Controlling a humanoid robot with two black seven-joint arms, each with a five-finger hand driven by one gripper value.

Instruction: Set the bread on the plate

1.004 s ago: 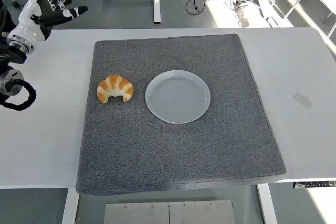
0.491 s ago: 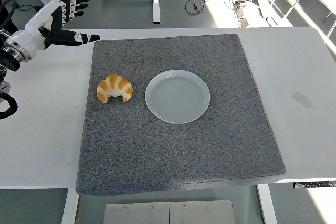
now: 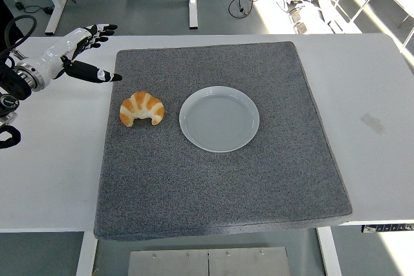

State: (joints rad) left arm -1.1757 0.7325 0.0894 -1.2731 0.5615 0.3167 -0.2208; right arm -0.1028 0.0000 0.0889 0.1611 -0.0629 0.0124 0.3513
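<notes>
- The step in hand is the reach: the left robot hand (image 3: 83, 52), white-backed with black fingers, hovers over the white surface (image 3: 52, 159) at the far-left corner of the dark grey speckled mat (image 3: 220, 185). Its fingers are spread wide with the thumb pointing toward the mat, and it holds nothing.
- The golden-brown crescent-shaped croissant (image 3: 141, 108) lies untouched on the mat's left part, just beside the left rim of the round pale grey plate (image 3: 219, 119), which is bare.
- The bread sits nearer the camera and a little to the right of the robot hand, clearly apart from it.
- Next, I judge, the robot hand must come down over the croissant and close gently around it before any lift toward the plate.
- The right arm is out of view.
</notes>
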